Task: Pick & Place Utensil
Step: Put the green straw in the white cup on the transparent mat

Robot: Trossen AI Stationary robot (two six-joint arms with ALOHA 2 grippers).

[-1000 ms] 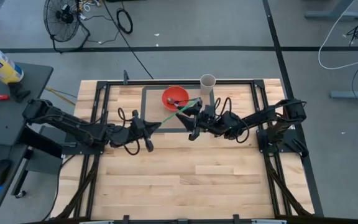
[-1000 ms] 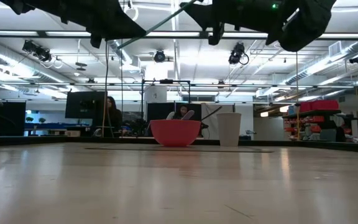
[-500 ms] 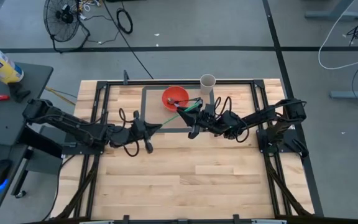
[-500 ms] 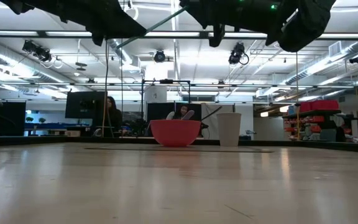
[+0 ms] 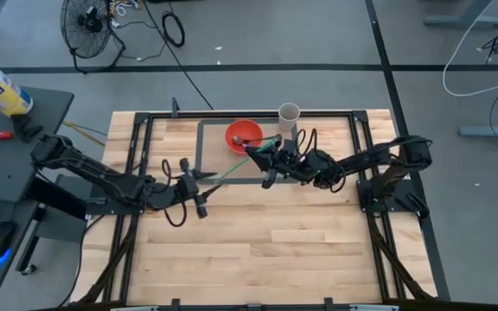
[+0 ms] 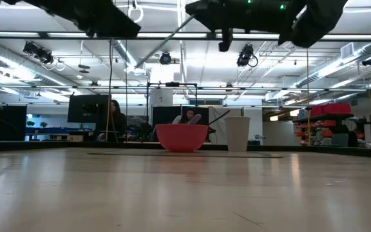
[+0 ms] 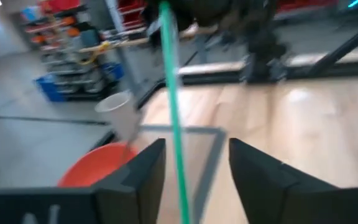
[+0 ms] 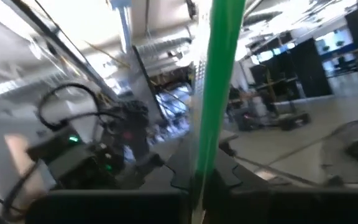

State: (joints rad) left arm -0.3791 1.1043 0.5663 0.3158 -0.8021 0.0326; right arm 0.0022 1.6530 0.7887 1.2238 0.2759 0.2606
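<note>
The utensil [image 5: 236, 167] is a long green-handled tool held in the air above the table's middle, slanting from near the white cup [image 5: 289, 113] toward the left arm. My right gripper [image 5: 263, 156] is shut on it. My left gripper [image 5: 206, 182] is open at the utensil's left end; in the left wrist view the green handle [image 7: 178, 143] runs between its spread fingers [image 7: 135, 180] without touching them. The red bowl [image 5: 243, 135] stands on the grey mat at the table's far side, with the cup to its right. My right gripper pinches the utensil's green handle [image 8: 205, 163] between its two fingers, around its middle [image 5: 258, 155]. It comes from the table's right side, roughly level. The utensil is lifted clear of the table, and its free part [image 8: 219, 74] reaches out toward the left arm.
A grey mat [image 5: 214, 164] lies under the bowl at the table's far middle. A black frame [image 5: 145, 155] runs around the wooden table. The near half of the table [image 5: 258, 250] is bare wood. People sit in the room behind the bowl [image 6: 116, 116].
My left gripper has opened, let go of the utensil's left end and drawn back a little toward the table's left edge. My right gripper has shut on the handle. The utensil stays in the air at about the same slant.
</note>
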